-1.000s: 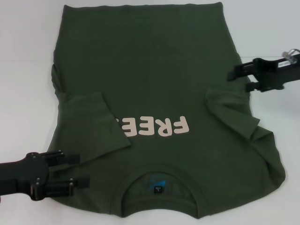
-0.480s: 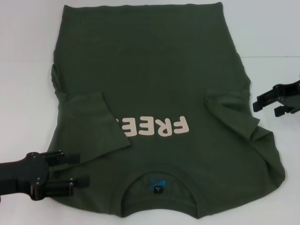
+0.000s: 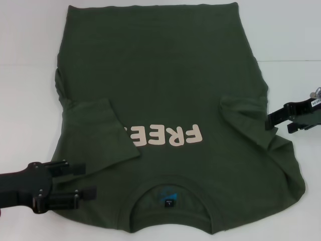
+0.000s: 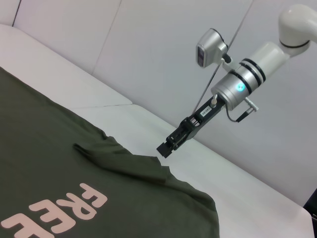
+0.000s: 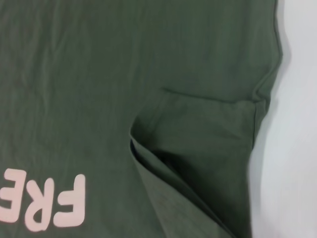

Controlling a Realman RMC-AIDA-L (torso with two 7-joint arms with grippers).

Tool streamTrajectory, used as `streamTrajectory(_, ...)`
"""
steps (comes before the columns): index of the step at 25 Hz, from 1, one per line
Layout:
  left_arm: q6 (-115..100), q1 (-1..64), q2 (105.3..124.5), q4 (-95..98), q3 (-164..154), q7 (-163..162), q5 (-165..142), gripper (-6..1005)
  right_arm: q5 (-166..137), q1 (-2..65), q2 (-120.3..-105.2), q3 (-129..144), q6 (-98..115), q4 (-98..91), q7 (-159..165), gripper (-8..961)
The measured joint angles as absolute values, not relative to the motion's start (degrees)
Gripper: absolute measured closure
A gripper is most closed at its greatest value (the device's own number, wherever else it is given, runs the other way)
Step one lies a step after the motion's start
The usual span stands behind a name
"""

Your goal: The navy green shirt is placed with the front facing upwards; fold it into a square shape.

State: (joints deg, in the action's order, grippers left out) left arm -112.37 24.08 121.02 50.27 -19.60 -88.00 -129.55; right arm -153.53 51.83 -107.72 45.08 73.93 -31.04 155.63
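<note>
We see the navy green shirt [image 3: 160,100] spread front-up on the white table [image 3: 30,60], collar [image 3: 170,201] at the near edge, hem at the far edge. Small blue neck label [image 3: 168,197] shows inside the collar.

Nearest us, the left gripper [image 3: 86,179] sits at the shirt's near-left corner, fingers spread apart, holding nothing that we can see. One finger [image 3: 67,168] lies over the fabric by the folded left sleeve [image 3: 98,133], the other [image 3: 72,197] lies over the shirt's near-left edge. They don't touch the cloth.

Next out, the pale pink "FREE!" lettering [image 3: 165,135] runs across the chest, upside down from the head camera. The left sleeve is folded inward over the body and covers the last part of the lettering.

On the right, the right sleeve [image 3: 251,120] is also folded inward, rumpled, with a raised fold; the right wrist view shows that flap [image 5: 198,148] lifted off the body with shadow under it.

The right gripper [image 3: 277,124] is at the shirt's right edge, just beside the folded right sleeve, fingers parted and nothing between them. The left wrist view shows it [image 4: 163,148] hanging above the table just off the fabric edge, not touching the shirt.

Farther out, the shirt body lies flat and smooth to the hem [image 3: 150,7].
</note>
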Motion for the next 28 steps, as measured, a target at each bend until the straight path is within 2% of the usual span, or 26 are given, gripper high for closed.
streamTrajectory(16,-112.23,24.13,121.02,49.73,-19.6,-87.73,-129.64,152,-153.19,51.15,-109.91,44.99,70.37,-30.63,155.48,228)
streamTrajectory(22,-112.23,24.17,121.02,49.66,-19.6,-87.64,-129.74,152,-153.19,51.15,-110.24,44.9,69.77,-30.52,155.5,446)
streamTrajectory(28,-112.21,24.17,121.02,49.66,-19.6,-87.63,-129.85,151,-153.31,51.15,-110.42,45.13,69.57,-30.52,155.49,605)
